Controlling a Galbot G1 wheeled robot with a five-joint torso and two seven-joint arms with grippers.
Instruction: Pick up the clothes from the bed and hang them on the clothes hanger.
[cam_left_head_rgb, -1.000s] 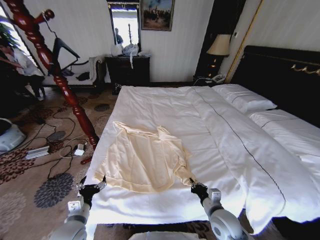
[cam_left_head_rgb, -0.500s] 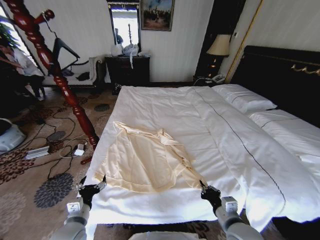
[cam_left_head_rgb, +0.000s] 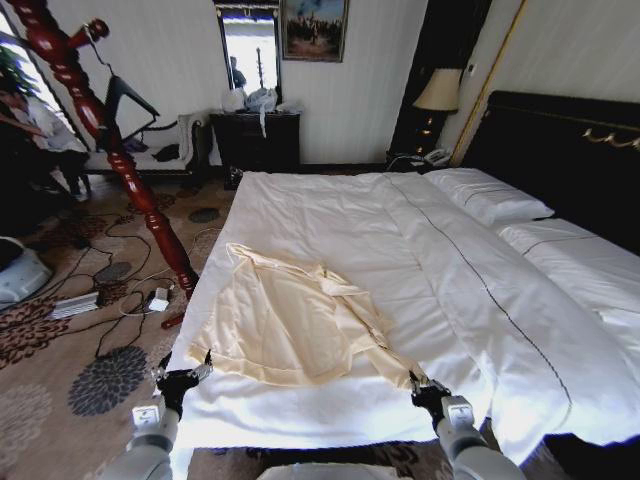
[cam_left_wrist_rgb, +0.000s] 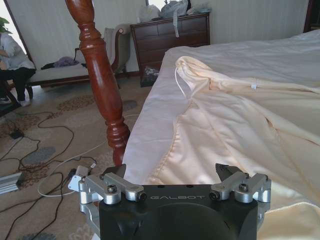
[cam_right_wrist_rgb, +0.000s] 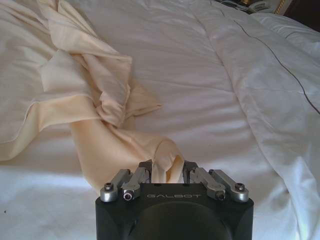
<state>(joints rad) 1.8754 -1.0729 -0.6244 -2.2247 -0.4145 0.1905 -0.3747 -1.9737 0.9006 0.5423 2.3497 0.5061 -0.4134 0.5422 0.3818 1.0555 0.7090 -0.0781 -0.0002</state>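
The clothes (cam_left_head_rgb: 290, 325) lie flat on the near left part of the bed (cam_left_head_rgb: 450, 300), long axis running from the collar at the far end to the hem at the near edge. The right pincer (cam_left_head_rgb: 428, 392) is letting go of the sleeve end at the garment's near right corner. The left pincer (cam_left_head_rgb: 180, 378) stands apart, unloaded, just beside the near left hem corner, so each arm has its own corner; the clothes hanger (cam_left_head_rgb: 125, 100) hangs on the wooden stand (cam_left_head_rgb: 110, 140), well apart to the left.

A reddish wooden stand (cam_left_head_rgb: 110, 150) leans over patterned carpet (cam_left_head_rgb: 60, 340) strewn with cables (cam_left_head_rgb: 120, 320); a dresser (cam_left_head_rgb: 255, 140), lamp (cam_left_head_rgb: 437, 92) and painting (cam_left_head_rgb: 314, 28) line the wall
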